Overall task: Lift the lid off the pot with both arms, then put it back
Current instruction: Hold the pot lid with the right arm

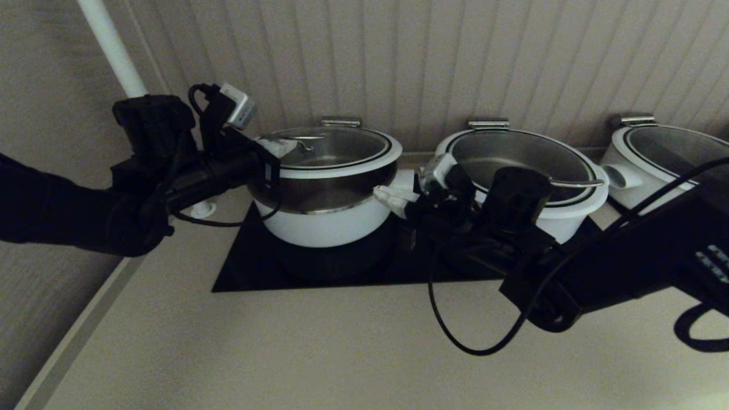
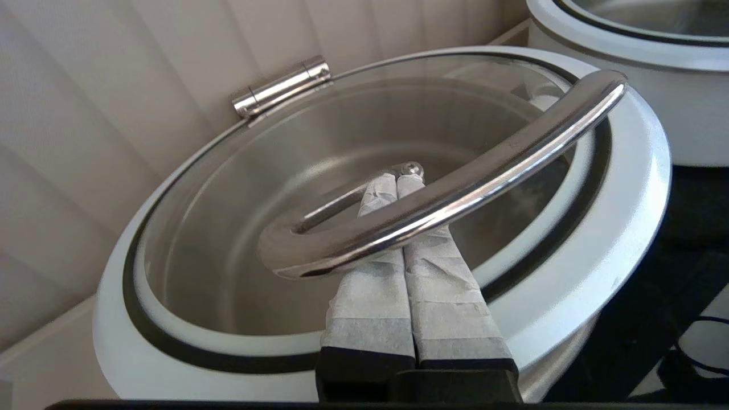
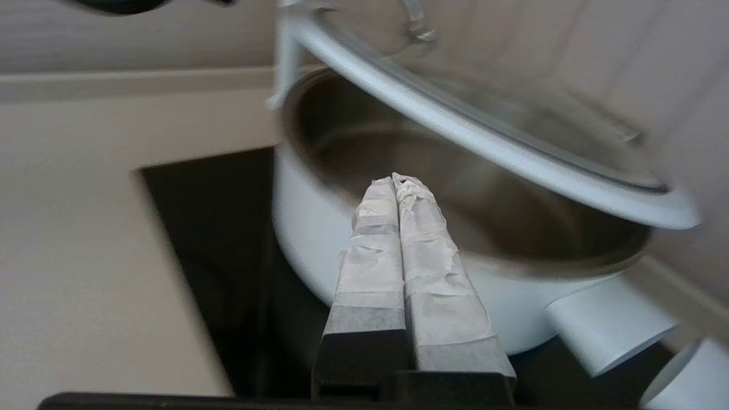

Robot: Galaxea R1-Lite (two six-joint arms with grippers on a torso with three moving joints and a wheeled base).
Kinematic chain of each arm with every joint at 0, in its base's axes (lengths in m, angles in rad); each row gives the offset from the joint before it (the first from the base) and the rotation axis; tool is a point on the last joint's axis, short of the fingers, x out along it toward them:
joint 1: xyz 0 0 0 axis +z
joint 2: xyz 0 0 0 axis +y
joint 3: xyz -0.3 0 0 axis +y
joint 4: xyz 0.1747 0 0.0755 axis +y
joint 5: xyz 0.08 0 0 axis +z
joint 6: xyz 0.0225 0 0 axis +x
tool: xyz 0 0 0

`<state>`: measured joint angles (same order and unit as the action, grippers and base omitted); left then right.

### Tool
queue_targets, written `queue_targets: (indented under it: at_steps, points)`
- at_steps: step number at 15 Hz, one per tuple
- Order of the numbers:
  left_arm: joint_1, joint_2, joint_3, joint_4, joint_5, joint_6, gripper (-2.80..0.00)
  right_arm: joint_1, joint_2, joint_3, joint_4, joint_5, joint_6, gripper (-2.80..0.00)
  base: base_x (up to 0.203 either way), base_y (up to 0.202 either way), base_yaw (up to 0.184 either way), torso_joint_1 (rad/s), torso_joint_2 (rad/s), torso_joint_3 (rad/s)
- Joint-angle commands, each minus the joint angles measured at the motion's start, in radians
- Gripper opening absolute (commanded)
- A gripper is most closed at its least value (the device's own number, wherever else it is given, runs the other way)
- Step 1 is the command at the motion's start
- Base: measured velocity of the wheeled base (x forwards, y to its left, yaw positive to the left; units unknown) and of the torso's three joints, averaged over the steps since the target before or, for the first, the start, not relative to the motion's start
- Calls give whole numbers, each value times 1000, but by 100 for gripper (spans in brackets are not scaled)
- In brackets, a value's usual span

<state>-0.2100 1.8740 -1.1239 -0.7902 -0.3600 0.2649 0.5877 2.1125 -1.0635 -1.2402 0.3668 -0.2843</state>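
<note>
The lid (image 1: 336,166) hangs raised and tilted above the deep white pot (image 1: 324,228), with a gap between them. My left gripper (image 1: 285,147) is shut; its taped fingers (image 2: 370,285) pass under the arched steel handle (image 2: 455,193), which rests on them. The lid's white rim (image 2: 632,188) shows around them. My right gripper (image 1: 383,195) is shut and empty at the pot's right side, just below the lid's rim (image 3: 484,148). Its tips (image 3: 394,179) point into the gap above the pot (image 3: 307,228). A white stub handle (image 3: 609,324) sticks out beside them.
Two wider white pots (image 1: 524,165) (image 1: 666,154) with lids stand to the right, close to my right arm. The left and middle pots sit on a black cooktop (image 1: 250,267) against a panelled wall. A white pole (image 1: 114,45) rises at the far left. Bare counter (image 1: 342,341) lies in front.
</note>
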Motion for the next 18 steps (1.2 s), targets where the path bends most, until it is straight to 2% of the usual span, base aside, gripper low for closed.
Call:
queue_targets:
  at_steps: [1, 6, 11, 18]
  points:
    - [0, 11, -19, -5, -2, 2, -280, 1, 67, -57, -10, -21, -3, -280, 0, 0, 0, 0, 0, 0]
    - [0, 9, -21, -5, -2, 2, -280, 1, 128, -128, -16, -29, -2, -280, 0, 0, 0, 0, 0, 0]
    - [1, 1, -20, -4, 0, 0, -280, 0, 198, -289, -2, -76, -3, -280, 0, 0, 0, 0, 0, 0]
    - [1, -2, -20, -6, 0, 0, -280, 0, 246, -346, 6, -77, -1, -280, 0, 0, 0, 0, 0, 0]
